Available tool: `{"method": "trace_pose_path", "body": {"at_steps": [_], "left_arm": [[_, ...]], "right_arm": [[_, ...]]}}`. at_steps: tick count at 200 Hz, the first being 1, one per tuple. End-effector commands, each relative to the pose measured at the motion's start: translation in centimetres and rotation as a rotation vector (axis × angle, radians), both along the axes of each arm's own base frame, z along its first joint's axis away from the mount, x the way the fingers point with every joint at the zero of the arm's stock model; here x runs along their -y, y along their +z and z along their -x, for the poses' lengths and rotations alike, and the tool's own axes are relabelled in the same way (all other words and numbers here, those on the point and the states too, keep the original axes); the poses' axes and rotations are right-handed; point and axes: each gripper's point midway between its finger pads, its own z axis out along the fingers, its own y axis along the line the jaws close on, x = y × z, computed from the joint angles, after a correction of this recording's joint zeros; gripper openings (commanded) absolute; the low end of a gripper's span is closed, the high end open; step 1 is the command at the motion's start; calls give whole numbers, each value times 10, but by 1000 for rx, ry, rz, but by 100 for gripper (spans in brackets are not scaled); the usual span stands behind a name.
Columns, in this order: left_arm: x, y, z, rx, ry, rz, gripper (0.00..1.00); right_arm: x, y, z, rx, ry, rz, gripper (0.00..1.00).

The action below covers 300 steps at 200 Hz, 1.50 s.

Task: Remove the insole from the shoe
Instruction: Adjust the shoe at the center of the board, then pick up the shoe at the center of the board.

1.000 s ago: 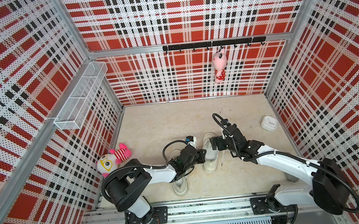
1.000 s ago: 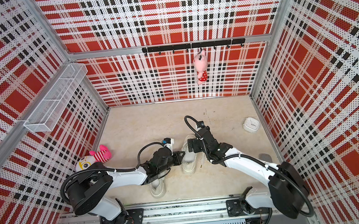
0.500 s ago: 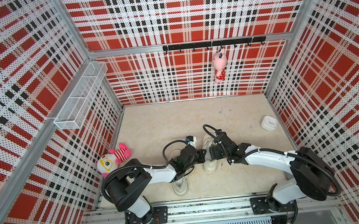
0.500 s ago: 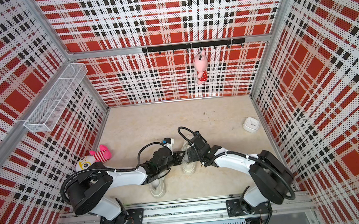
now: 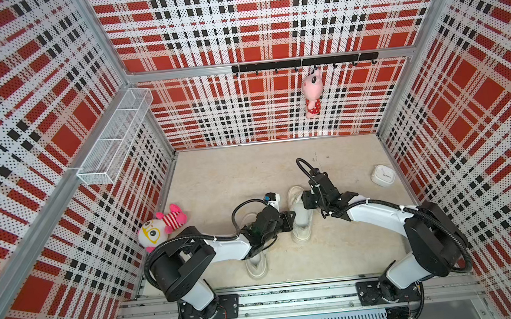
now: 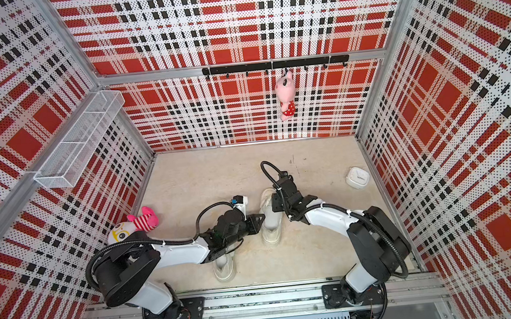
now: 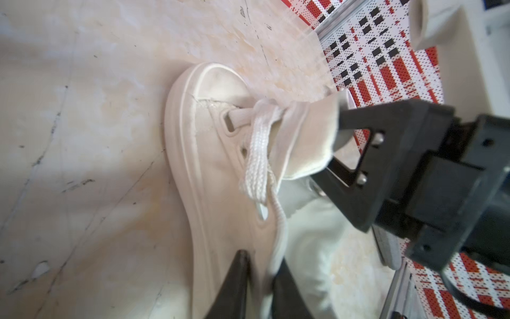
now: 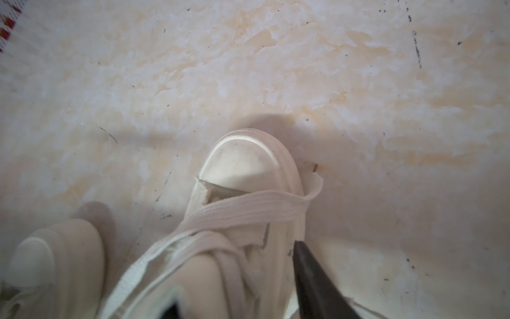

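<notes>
The shoe (image 5: 303, 228) is set sole-down on the desk (image 5: 233, 174), near its middle and between the two arms. Its long axis is laid front to back. The toe cap (image 8: 242, 163) is pointed toward the back wall and the heel toward the arm bases. A second shoe (image 5: 257, 267) is laid just beside it on the left, roughly parallel and nearer the front, and is partly hidden under the left arm.

The lace (image 7: 258, 154) is slack and draped across the upper. A cream flap (image 7: 309, 132) is raised out of the shoe's throat, just behind the first eyelets. It is between the right fingers (image 7: 358, 121), which are still closing on it and are placed at the shoe's right side. Whether this flap is the insole or the tongue cannot be told, and the insole cannot be made out apart from it.

The left fingers (image 7: 237, 281) are set at the shoe's left side, slightly parted, with the edge of the upper seen between them. Whether that edge is pinched cannot be told.

A small white device (image 5: 383, 176) is lying near the right wall, well apart from both shoes. The markings on its face are too small to be read. A plush toy (image 5: 162, 228) is lying by the left wall, and a pink one (image 5: 311, 95) is hung from the hook rail (image 5: 302, 63) on the back wall.
</notes>
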Motion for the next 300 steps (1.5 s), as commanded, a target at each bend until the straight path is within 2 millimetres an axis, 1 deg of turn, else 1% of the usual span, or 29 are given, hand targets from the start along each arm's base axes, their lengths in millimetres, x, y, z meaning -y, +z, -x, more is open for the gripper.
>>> {"method": "trace_pose_path", "body": {"at_steps": [1,17,24,28,38,40,42,43,44,48,61,73,86,100,121,141,153,166,209,227,242,262,276,300], "left_arm": [[9,30,-1,61,-34,72,35],[5,39,-1,101,-36,74,47],[1,45,-2,120,-31,76,53],[-1,49,-2,131,-26,78,62],[-11,57,-4,155,-9,87,79],[-13,59,-5,160,-3,90,85],[-15,59,-6,161,2,89,96],[-16,60,-6,162,5,89,99],[-18,61,-7,166,7,91,100],[-23,64,-9,172,18,94,98],[-38,71,-17,186,51,107,98],[-50,72,-26,183,71,115,98],[-59,72,-37,178,85,122,98],[-63,71,-48,171,94,128,98],[-54,74,-59,167,29,155,98],[-36,78,-64,165,-56,200,100],[-23,78,-65,158,-111,215,98],[-16,73,-69,150,-141,222,96],[-9,49,-91,115,-177,234,89],[-4,42,-94,107,-204,246,85],[1,42,-94,109,-229,268,84],[-1,40,-97,108,-231,288,85],[0,46,-96,124,-246,325,85],[4,49,-98,134,-269,347,80]], "right_arm": [[2,7,-4,39,-8,-36,28],[5,13,0,50,1,-31,14],[7,18,1,68,28,-2,8],[8,20,2,73,34,7,5],[9,27,3,85,46,15,0],[9,29,3,87,50,17,0],[10,30,4,88,53,18,0],[10,31,4,89,55,17,0],[10,31,4,90,57,18,0],[10,33,5,93,64,20,0],[8,41,8,105,89,14,0],[4,50,12,128,125,-9,0],[-4,61,16,172,183,-39,0],[-9,71,19,222,236,-52,0],[-16,81,25,273,315,-54,0],[-25,85,30,303,380,-79,0],[-31,87,32,317,413,-98,0],[-36,90,34,334,442,-114,0],[-43,91,36,345,472,-121,0],[-45,91,38,344,482,-121,0],[-47,91,39,347,490,-120,0],[-46,91,40,347,490,-115,0],[-47,90,41,350,498,-121,0],[-48,88,43,343,512,-120,0]]}}
